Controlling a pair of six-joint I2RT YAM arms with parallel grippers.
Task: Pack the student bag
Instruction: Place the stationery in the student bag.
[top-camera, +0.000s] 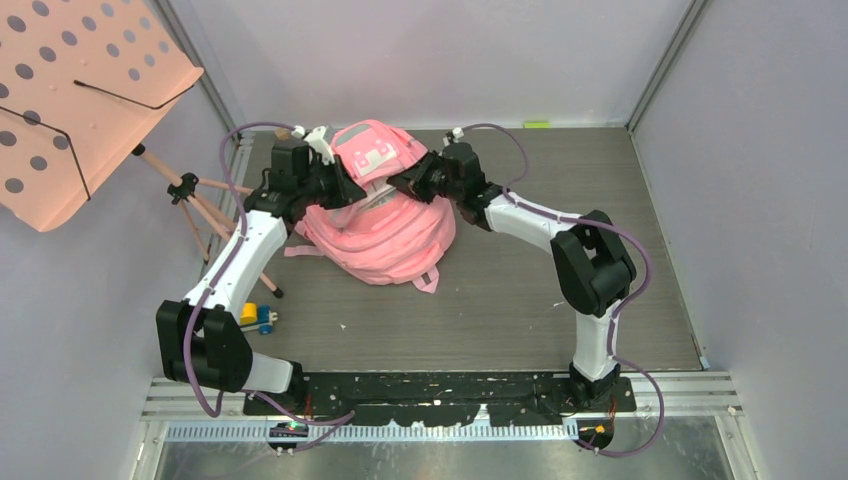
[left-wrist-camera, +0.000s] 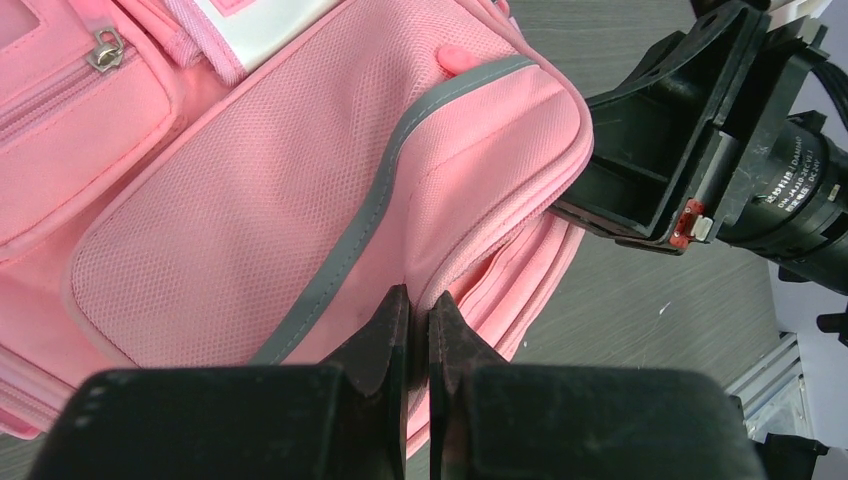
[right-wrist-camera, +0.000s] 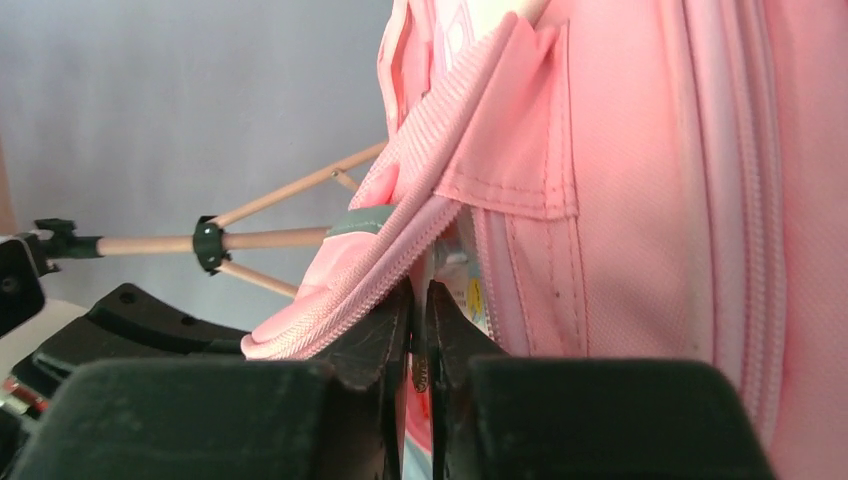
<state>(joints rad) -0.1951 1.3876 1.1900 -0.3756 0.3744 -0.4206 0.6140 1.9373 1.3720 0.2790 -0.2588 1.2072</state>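
Observation:
The student bag (top-camera: 385, 235), a large pink backpack, lies at the table's back left with its front pocket and white patch (top-camera: 368, 155) lifted toward the back. My left gripper (top-camera: 338, 187) grips the bag's left side. In the left wrist view it (left-wrist-camera: 418, 305) is shut on a fold of pink fabric just beside a grey reflective strip (left-wrist-camera: 370, 215). My right gripper (top-camera: 408, 185) is at the bag's right side. In the right wrist view it (right-wrist-camera: 420, 300) is shut on the bag at its open zipper edge (right-wrist-camera: 390, 265), with a small metal piece between the jaws.
A salmon perforated music stand (top-camera: 80, 100) rises at the far left, its tripod legs (top-camera: 205, 205) next to the left arm. A small yellow and blue toy (top-camera: 258, 317) lies on the table's left. Grey walls close in on both sides.

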